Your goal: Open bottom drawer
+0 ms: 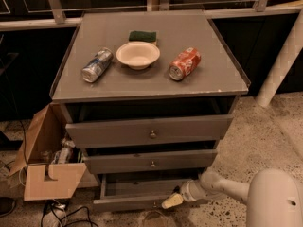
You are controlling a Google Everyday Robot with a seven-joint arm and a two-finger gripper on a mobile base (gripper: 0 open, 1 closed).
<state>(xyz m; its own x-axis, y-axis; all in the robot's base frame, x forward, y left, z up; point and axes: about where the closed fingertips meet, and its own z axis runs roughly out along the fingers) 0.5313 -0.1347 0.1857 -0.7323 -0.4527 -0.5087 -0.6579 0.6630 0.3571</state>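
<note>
The bottom drawer (pixel 128 202) is the lowest and narrowest grey front of the cabinet. It stands pulled out a little, and a strip of its flat grey tray (pixel 142 187) shows behind the front. Its knob is visible just left of the gripper. My gripper (pixel 171 201) reaches in from the lower right on a white arm (pixel 222 186). Its pale fingertip sits at the drawer front's right of centre.
Above are the mid-sized drawer (pixel 151 162) and the tallest drawer (pixel 149 132), both slightly out. On the cabinet top lie a silver can (pixel 97 65), a white bowl (pixel 138 55), a green sponge (pixel 142 36) and a red can (pixel 184 63). An open cardboard box (pixel 45 167) stands at left.
</note>
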